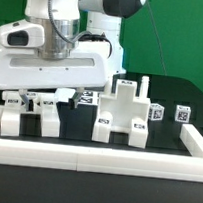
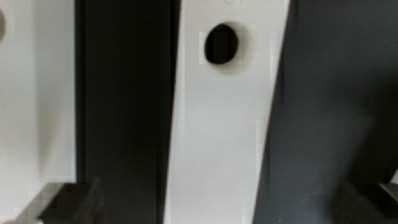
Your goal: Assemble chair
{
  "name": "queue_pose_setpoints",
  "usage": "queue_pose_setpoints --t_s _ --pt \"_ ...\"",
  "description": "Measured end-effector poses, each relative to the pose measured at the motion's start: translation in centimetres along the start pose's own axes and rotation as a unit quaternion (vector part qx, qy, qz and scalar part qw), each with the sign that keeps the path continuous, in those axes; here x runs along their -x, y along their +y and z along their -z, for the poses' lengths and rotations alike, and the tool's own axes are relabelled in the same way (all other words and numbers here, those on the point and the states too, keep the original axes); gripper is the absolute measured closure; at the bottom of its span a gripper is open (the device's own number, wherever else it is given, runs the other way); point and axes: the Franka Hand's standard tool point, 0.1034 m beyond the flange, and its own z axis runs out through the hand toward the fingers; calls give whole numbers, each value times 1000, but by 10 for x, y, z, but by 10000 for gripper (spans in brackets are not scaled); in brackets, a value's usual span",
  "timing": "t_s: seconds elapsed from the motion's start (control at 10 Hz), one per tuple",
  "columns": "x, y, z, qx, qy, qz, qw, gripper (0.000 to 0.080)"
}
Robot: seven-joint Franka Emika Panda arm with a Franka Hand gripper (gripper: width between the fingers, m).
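Observation:
The partly built white chair (image 1: 123,117), a blocky seat with short posts and marker tags, stands at the table's middle. Loose white chair parts (image 1: 46,114) lie at the exterior view's left, under my gripper (image 1: 36,100), which hangs low over them. In the wrist view a long white part (image 2: 222,120) with a dark oval hole (image 2: 222,43) runs between the dark fingertips (image 2: 64,206). My gripper (image 2: 222,208) is open, with a dark gap on each side of the part. Another white part (image 2: 25,100) shows at the frame's edge.
A low white border rail (image 1: 94,161) runs along the front and up both sides of the black table. Two small tagged cubes (image 1: 169,113) stand at the exterior view's right. A green backdrop is behind. The robot's base stands at the back.

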Motion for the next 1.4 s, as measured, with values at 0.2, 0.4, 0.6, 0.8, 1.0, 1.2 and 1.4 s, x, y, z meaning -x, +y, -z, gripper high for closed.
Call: queue_pose_setpoints --t_s 0.2,0.4,0.6,0.8,1.0,1.2,1.4 --pt "0 0 0 0 0 0 1000 151" --pt "3 1 -7 0 -4 12 1000 151" --pt "5 1 -13 3 -5 13 1000 151" --pt "11 4 -26 3 -13 10 1000 151" --pt "14 6 -31 4 -16 8 1000 151" --pt "14 4 -33 4 -17 6 1000 151" --pt "11 0 -33 2 -17 3 1000 151"
